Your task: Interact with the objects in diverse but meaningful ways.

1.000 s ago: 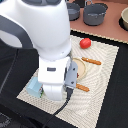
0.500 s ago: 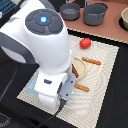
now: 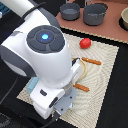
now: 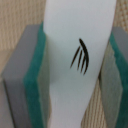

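Observation:
In the wrist view my gripper (image 4: 75,65) has its two green-padded fingers (image 4: 37,85) on either side of a white oblong piece (image 4: 75,30) with black marks. Both pads press its edges, over the woven beige mat. In the exterior view the gripper (image 3: 60,109) hangs low over the mat's (image 3: 107,75) near corner, and the arm hides the white piece. A red tomato (image 3: 85,43) lies at the mat's far edge. The dark sausage-like stick is out of view, and the small carton is partly visible at the arm's left side.
Two orange-brown sticks lie on the mat, one (image 3: 92,62) near the tomato and one (image 3: 82,88) close to the arm. Two grey pots (image 3: 70,11) (image 3: 95,14) stand on the brown surface behind. A pale bowl (image 3: 124,17) sits at the exterior view's right edge.
The arm has swung toward the mat's near corner and lower in the exterior view, now covering more of the mat. The tomato and orange-brown sticks have not moved.

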Robot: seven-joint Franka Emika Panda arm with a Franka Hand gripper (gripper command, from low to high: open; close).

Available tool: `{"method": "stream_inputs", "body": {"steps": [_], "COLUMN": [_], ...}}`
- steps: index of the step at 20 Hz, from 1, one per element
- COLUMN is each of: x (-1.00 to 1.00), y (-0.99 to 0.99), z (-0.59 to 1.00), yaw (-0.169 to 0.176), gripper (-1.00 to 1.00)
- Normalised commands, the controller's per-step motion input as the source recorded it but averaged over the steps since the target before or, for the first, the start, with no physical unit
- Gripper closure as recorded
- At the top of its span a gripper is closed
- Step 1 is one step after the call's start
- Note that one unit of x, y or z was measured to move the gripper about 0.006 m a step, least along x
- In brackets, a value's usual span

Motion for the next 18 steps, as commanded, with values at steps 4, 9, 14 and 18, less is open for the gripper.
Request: {"method": "stream_inputs", "body": {"steps": [4,9,14,18], "x": [-0.34,-0.4,-0.04,0.04], "y": [0.08,0.18,0.15,0.06], "z": [0.93,0.84,0.11,-0.47], "yaw": [0.013,0.053,0.017,0.005], "gripper": [-1.0,-1.0,-1.0,-1.0]}}
